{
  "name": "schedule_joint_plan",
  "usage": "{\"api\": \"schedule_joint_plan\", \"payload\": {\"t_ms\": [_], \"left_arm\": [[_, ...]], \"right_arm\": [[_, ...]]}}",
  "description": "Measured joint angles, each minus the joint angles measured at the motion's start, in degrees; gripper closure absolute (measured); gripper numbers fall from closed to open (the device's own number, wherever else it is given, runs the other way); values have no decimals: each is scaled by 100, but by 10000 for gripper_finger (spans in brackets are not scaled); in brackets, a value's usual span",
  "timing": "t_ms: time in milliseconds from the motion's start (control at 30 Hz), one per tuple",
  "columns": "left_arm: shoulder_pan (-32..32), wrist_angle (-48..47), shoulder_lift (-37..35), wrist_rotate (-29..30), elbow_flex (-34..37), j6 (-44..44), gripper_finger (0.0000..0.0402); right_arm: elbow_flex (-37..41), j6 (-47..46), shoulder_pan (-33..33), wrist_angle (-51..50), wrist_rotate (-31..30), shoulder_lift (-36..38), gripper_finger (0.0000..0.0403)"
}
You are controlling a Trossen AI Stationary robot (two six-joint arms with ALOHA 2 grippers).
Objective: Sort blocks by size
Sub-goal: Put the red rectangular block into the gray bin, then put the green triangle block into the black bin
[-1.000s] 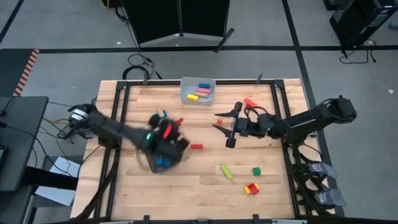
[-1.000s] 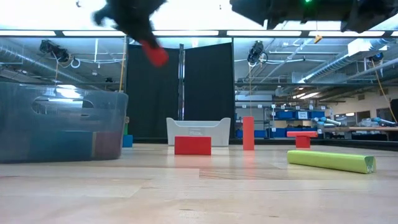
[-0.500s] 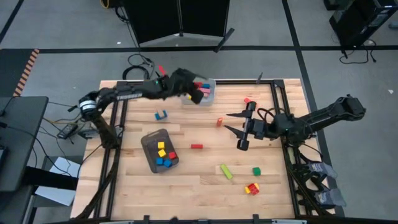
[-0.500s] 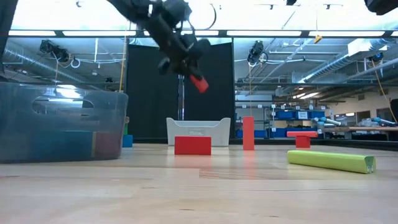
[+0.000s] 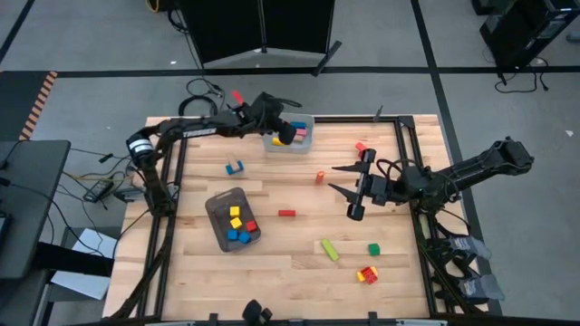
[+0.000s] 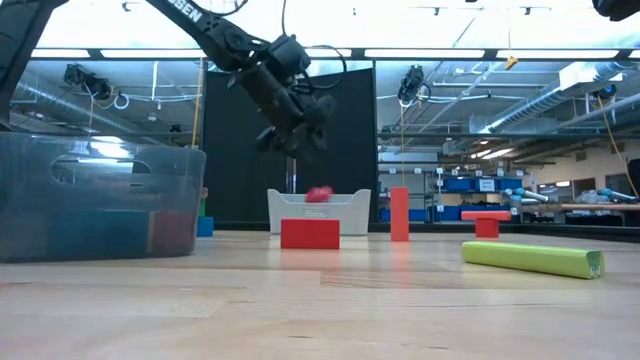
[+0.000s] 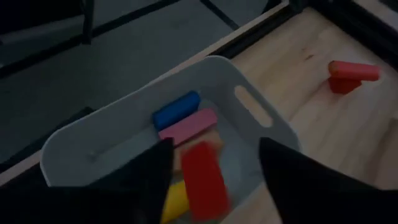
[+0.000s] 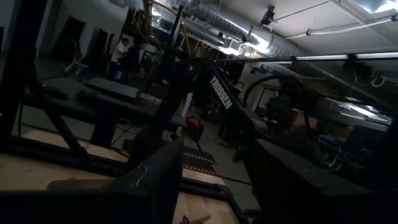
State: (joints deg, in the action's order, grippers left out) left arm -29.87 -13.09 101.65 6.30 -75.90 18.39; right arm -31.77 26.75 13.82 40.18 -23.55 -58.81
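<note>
Hovering at the table's twelve o'clock edge, your left gripper [image 5: 283, 133] sits over the light bin [image 5: 272, 142], fingers spread apart; a red block [image 7: 204, 180] is loose between them, above the blue, pink and yellow bars inside; your right gripper [image 5: 349, 189] waits around three o'clock, jaws wide open — nothing in them; small cubes fill the dark tray [image 5: 218, 232] near nine o'clock.
</note>
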Motion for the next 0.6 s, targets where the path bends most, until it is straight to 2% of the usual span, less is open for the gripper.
{"api": "schedule_joint_plan", "payload": {"t_ms": [100, 167, 300, 367, 433, 500, 600], "left_arm": [[77, -15, -208, 75, 0, -58, 112], [158, -151, -411, 210, 0, -223, 98], [361, -543, -1018, 672, 110, -488, 96], [450, -592, -1450, 873, 337, -505, 103], [537, -592, -1945, 934, 691, -479, 111], [655, -497, -2447, 963, 1109, -350, 119], [908, -283, -3125, 1024, 1827, -27, 129]], "right_arm": [[0, 4, 0, -103, -12, 0, 194], [0, 5, 0, -247, -127, -2, 194], [0, -135, -28, -1077, -835, -4, 197], [0, -381, -199, -1623, -1221, -4, 197], [0, -785, -459, -2126, -1331, -4, 197], [-57, -1281, -776, -2678, -1006, -4, 197], [-218, -1970, -1278, -3308, 27, -59, 197]]}}
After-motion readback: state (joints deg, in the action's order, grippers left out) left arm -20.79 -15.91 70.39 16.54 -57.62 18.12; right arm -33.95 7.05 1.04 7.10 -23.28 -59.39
